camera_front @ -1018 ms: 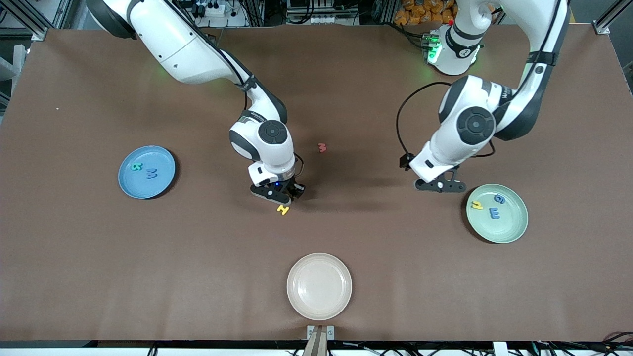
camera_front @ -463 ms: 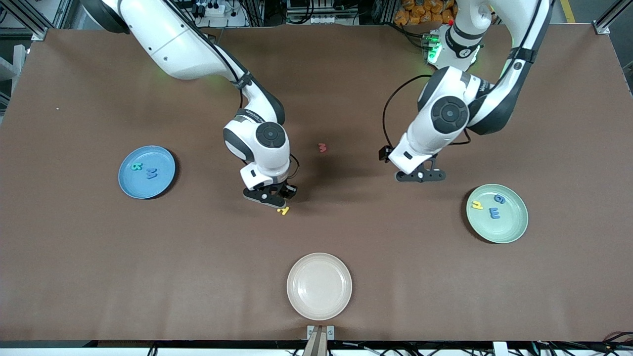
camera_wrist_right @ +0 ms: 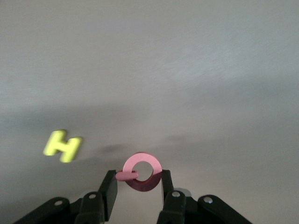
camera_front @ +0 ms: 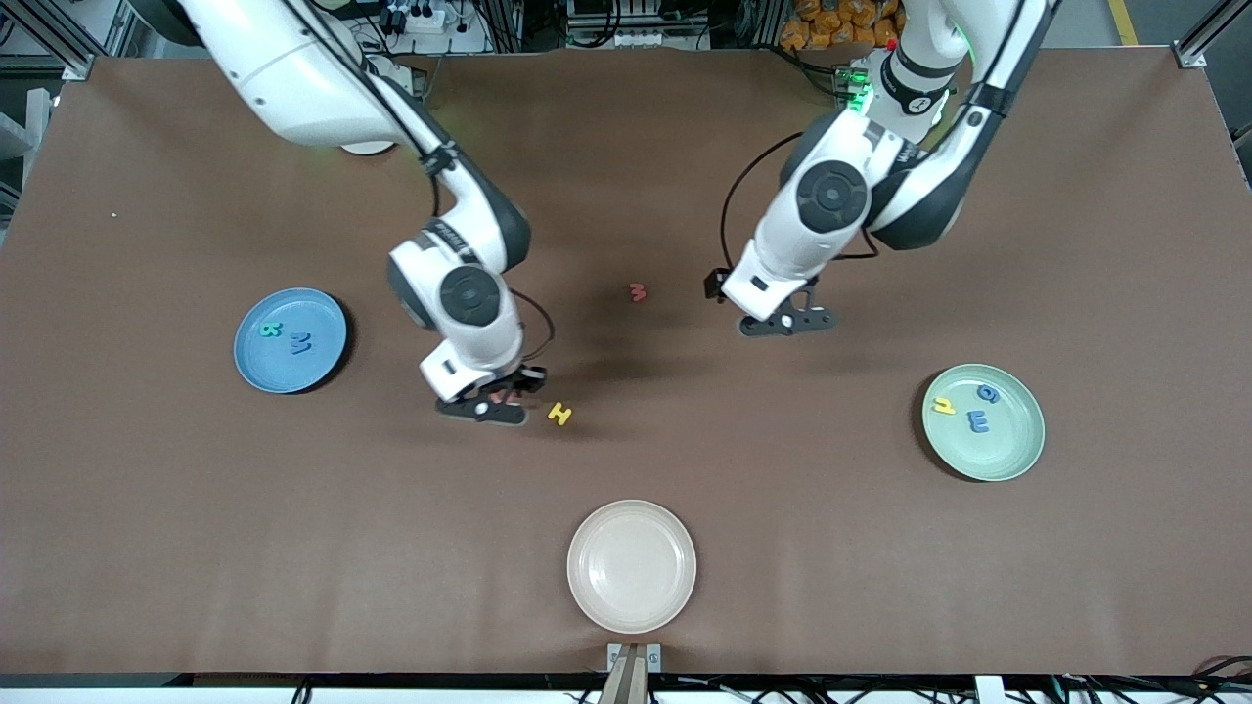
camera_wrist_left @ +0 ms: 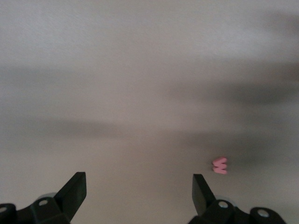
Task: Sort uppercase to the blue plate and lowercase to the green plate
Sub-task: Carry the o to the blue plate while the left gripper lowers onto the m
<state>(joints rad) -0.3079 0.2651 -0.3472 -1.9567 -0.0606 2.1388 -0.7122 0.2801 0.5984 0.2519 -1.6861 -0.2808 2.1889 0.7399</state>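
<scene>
H (camera_front: 559,414) on table, M (camera_front: 300,343) in plate (camera_front: 256,366)

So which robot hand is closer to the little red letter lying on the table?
Left. The left gripper hangs open beside the small red letter, toward the green plate. The right gripper is well off, holding the red Q by the yellow H.

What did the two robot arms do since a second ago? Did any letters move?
The right gripper lifted the red Q in its jaws and carried it toward the blue plate, uncovering the yellow H, which stays on the table. The left gripper, jaws open and empty, swung from the green plate toward the small red letter. Plates and their letters stayed put.
</scene>
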